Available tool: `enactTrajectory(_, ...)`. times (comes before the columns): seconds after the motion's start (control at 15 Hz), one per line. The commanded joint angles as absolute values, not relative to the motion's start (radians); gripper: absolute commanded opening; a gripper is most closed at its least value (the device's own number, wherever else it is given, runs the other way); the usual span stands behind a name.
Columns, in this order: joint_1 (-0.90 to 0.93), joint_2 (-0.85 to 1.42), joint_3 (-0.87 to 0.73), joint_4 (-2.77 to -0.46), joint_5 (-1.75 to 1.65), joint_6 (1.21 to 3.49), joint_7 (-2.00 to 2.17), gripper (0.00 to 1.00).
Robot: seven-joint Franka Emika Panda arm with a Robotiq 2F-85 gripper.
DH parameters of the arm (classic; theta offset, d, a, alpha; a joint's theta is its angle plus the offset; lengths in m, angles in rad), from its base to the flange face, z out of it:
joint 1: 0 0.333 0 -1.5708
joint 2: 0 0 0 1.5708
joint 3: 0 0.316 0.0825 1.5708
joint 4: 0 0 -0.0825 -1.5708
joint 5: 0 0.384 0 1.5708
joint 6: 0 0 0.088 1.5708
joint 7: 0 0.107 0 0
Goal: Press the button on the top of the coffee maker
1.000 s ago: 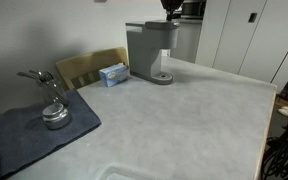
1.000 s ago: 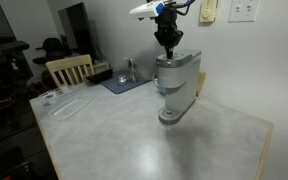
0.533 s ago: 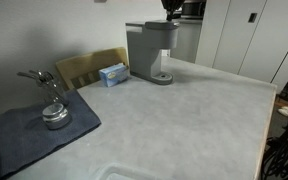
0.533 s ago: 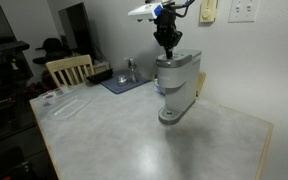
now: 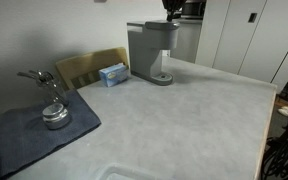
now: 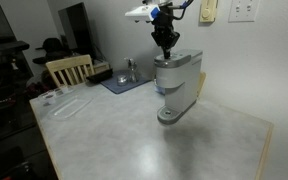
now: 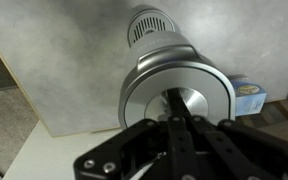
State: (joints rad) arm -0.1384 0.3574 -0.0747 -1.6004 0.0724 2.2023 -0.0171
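Observation:
The matte-grey coffee maker stands at the far side of the table and shows in both exterior views. My gripper comes down from above onto its top. In the wrist view the gripper is shut and empty. Its fingertips are pressed together and point at the middle of the round silvery button on the machine's top. I cannot tell whether they touch it. The round drip tray shows below the brew head.
A blue box lies beside the machine in front of a wooden chair back. A jar of metal utensils stands on a dark mat. The table's edge is near cabinets. A clear plastic item lies near another chair.
The gripper has edged very slightly over the coffee maker's top; the machine seems to have shifted a hair. Nothing else moved.

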Motion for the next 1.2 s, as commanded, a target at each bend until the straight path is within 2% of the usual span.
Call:
enactTrajectory(0.0, -0.143, 0.330, -0.065, -1.677, 0.097, 2.228, -0.052, 0.00)
enactTrajectory(0.47, -0.136, 0.339, -0.072, -1.592, 0.059, 2.235, -0.064, 0.00)
enactTrajectory(0.93, -0.132, 0.365, -0.073, -1.410, -0.003, 2.227, -0.114, 0.00)
enactTrajectory(1.0, -0.126, 0.369, -0.079, -1.391, -0.015, 2.211, -0.089, 0.26)
enactTrajectory(1.07, -0.125, 0.371, -0.080, -1.377, -0.012, 2.186, -0.073, 0.27)
enactTrajectory(1.13, -0.129, 0.349, -0.073, -1.419, 0.002, 2.222, -0.085, 0.08)
